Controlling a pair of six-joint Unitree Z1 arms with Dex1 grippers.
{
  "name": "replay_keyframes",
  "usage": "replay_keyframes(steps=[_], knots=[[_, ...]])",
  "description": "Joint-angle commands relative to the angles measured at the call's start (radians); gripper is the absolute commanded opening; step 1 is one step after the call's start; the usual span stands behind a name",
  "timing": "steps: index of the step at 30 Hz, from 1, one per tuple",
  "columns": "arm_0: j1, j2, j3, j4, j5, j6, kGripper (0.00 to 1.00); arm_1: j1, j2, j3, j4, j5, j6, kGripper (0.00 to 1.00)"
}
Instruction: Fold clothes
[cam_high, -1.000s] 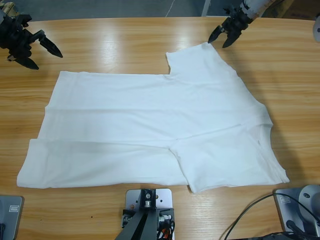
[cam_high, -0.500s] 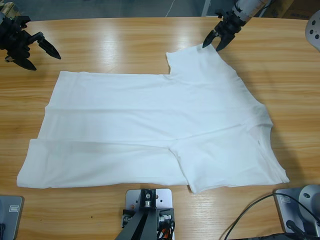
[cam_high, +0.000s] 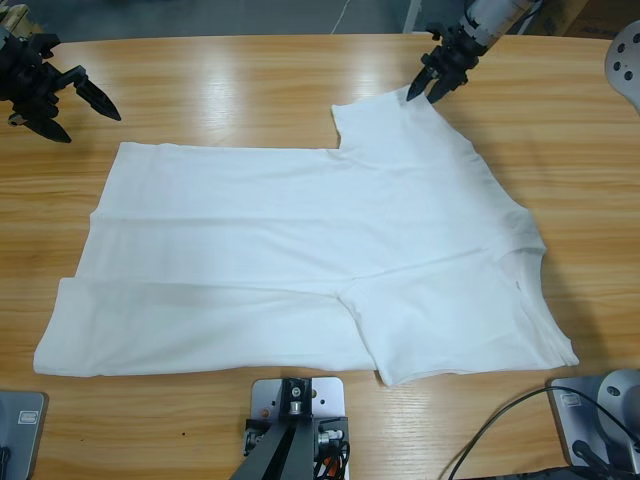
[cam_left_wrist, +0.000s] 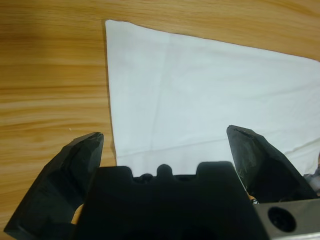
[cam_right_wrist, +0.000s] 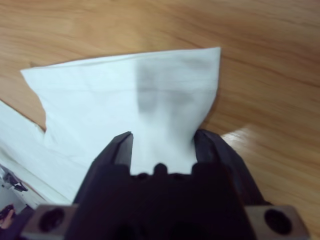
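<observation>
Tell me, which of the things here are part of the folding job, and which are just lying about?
Part of the job:
- white T-shirt, spread flat
- left gripper, open, off the cloth
- right gripper, closing on a sleeve

Just there:
- wooden table
- black cable at the near edge

White T-shirt, spread flat, bottom strip folded over
</observation>
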Motion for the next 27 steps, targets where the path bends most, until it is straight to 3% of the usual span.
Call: replay_keyframes(steps=[1,3,4,12,19,27], knots=[[0.008,0.034,0.024,0.013,0.012,-0.007,0.968,0.026,0.117,-0.137,0.015,-0.055,-0.008,0.138],[0.008,0.033,0.025,0.013,0.012,-0.007,0.968,0.030,0.119,-0.137,0.016,-0.075,-0.009,0.012],[0.008,0.032,0.025,0.013,0.012,-0.006,0.968,0.034,0.123,-0.140,0.020,-0.093,-0.010,0.000],[0.008,0.028,0.025,0.013,0.020,-0.005,0.968,0.039,0.128,-0.162,0.040,-0.110,-0.019,0.000],[0.026,0.035,0.023,-0.025,0.058,0.094,0.997,0.039,0.086,-0.165,0.053,-0.061,-0.024,0.000],[0.093,0.197,0.026,-0.141,-0.076,0.168,0.977,0.049,0.088,-0.154,0.067,-0.075,-0.029,0.000]])
